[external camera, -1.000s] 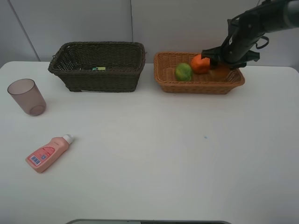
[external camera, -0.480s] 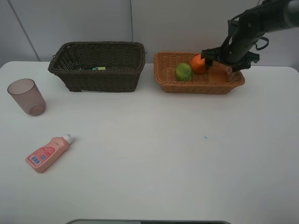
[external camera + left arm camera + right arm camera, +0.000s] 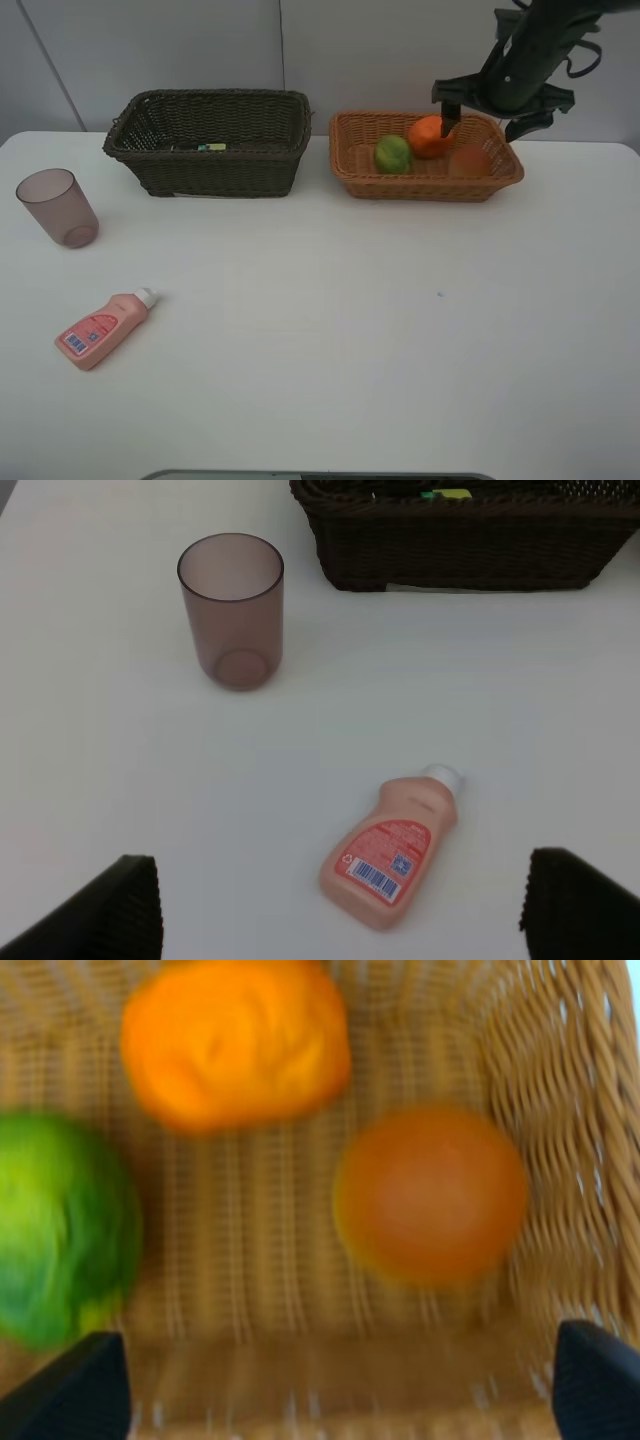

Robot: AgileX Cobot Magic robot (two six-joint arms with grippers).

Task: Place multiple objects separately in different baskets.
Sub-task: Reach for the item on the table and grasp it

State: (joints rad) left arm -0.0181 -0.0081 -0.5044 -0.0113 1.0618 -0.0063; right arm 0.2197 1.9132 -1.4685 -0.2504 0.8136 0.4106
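- Right tool hangs wide open and empty above the light basket. The red-orange fruit, tangerine and green fruit lie grouped inside it.
- Left tool, also spread and empty, hangs near the pink bottle and cup on the desk. Both are likely meant for the dark basket.

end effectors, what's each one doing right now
Left end effector: open, holding nothing.
Right end effector: open, empty, over the basket.
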